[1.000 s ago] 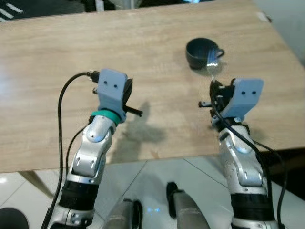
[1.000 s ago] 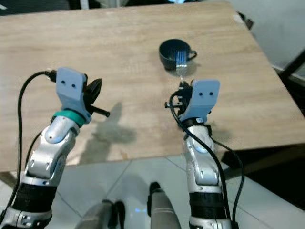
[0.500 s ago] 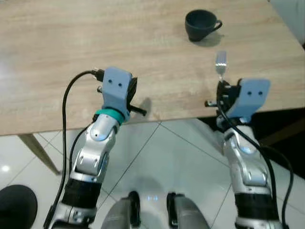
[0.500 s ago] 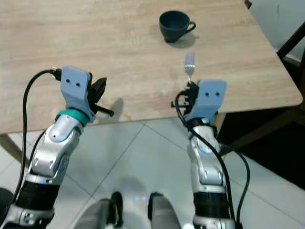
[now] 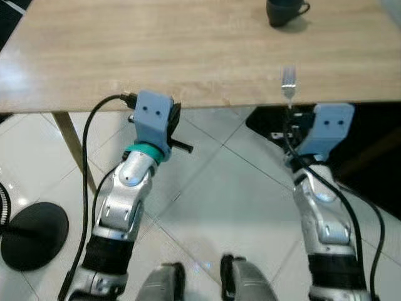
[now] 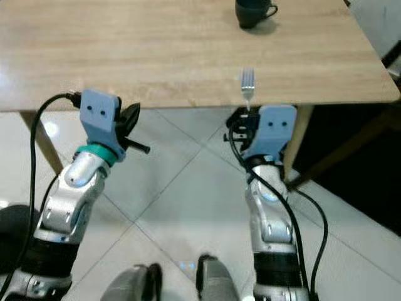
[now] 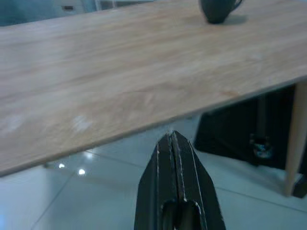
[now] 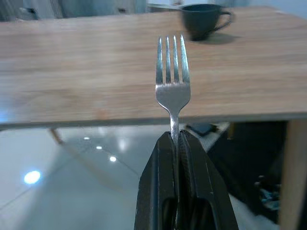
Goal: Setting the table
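Observation:
My right gripper (image 8: 173, 139) is shut on the handle of a silver fork (image 8: 171, 81), whose tines point toward the wooden table (image 6: 156, 56). The fork (image 6: 247, 84) reaches just over the table's near edge, and the gripper itself hangs over the floor in front of it. A dark cup (image 6: 252, 10) stands at the table's far right. My left gripper (image 7: 173, 143) is shut with nothing in it, held in front of the table's near edge (image 7: 144, 120) and higher than it.
A white tiled floor (image 5: 219, 188) lies below both arms. One wooden table leg (image 5: 72, 141) stands at the left and another (image 6: 296, 141) at the right. A round black base (image 5: 31, 235) sits on the floor at the far left.
The whole view has shifted: the table and cup have slid up and away, and both grippers, earlier over the tabletop, now sit off its near edge above the floor.

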Robot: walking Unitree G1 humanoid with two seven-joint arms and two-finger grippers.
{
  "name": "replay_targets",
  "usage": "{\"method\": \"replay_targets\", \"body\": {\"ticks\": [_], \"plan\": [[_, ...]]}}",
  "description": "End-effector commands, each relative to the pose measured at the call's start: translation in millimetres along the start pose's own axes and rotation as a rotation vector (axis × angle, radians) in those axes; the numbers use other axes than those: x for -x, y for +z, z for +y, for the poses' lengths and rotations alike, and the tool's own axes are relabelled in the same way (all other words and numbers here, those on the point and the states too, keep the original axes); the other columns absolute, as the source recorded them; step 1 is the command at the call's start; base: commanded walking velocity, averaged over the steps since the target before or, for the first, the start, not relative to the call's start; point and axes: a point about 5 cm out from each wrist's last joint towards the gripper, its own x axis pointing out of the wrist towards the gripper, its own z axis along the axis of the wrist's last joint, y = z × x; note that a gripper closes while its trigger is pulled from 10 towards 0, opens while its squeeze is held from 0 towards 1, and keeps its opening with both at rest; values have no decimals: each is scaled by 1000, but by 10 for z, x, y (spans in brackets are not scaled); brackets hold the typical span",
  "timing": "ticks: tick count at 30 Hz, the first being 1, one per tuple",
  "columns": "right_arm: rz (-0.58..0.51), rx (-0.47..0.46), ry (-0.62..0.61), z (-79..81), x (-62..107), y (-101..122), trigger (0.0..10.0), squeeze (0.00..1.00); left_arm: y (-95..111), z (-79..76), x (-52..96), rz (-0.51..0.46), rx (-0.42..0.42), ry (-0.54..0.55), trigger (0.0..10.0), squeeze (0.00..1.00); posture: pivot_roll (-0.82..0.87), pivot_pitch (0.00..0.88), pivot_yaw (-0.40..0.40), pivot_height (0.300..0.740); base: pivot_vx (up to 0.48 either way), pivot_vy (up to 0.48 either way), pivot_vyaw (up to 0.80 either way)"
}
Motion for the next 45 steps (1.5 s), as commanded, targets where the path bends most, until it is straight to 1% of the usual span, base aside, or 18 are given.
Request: {"method": "replay_targets", "body": {"ticks": [1,9,11,16,19,23,26,28,30,33,40,45], "plan": [[7,1,4,-3,22,-27,10000,0,-47,-11,29,13,-1,-1,10000,0,-96,174,96,740,-322,0,0],[-1,10,6,-8,10,-28,10000,0,-63,-9,31,15,-5,-3,10000,0,-89,152,107,740,-319,0,0],[-22,13,4,-13,-34,0,10000,0,-48,16,-7,9,-14,-6,10000,0,-85,130,116,740,-313,0,0],[-38,17,5,-9,-72,20,10000,0,-22,43,-54,-2,-22,-7,10000,0,-88,112,121,740,-308,0,0],[-41,18,5,-11,-79,26,10000,0,-13,47,-68,-7,-23,-7,10000,0,-89,109,122,740,-303,0,0],[-42,25,-3,-52,-76,13,10000,0,-4,37,-95,-14,-21,-10,10000,0,-89,91,123,740,-267,0,0],[-44,29,-8,-71,-77,9,10000,0,7,32,-110,-18,-16,-11,10000,0,-89,88,124,740,0,0,0],[-48,26,-9,-79,-81,12,10000,0,17,28,-120,-21,-4,-13,10000,0,-89,82,123,740,0,0,0],[-57,31,-12,-93,-91,21,10000,0,26,13,-138,-22,24,-24,10000,0,-90,80,123,740,0,0,0],[-60,33,-11,-97,-95,23,10000,0,18,10,-143,-16,35,-24,10000,0,-93,77,122,740,0,0,0],[-59,20,-13,-109,-97,18,10000,0,-11,23,-157,-3,29,-6,10000,0,-95,79,119,740,0,0,0],[-54,4,-21,-133,-94,11,10000,0,-15,19,-164,-3,26,-6,10000,0,-99,81,118,740,0,0,-800]]}}
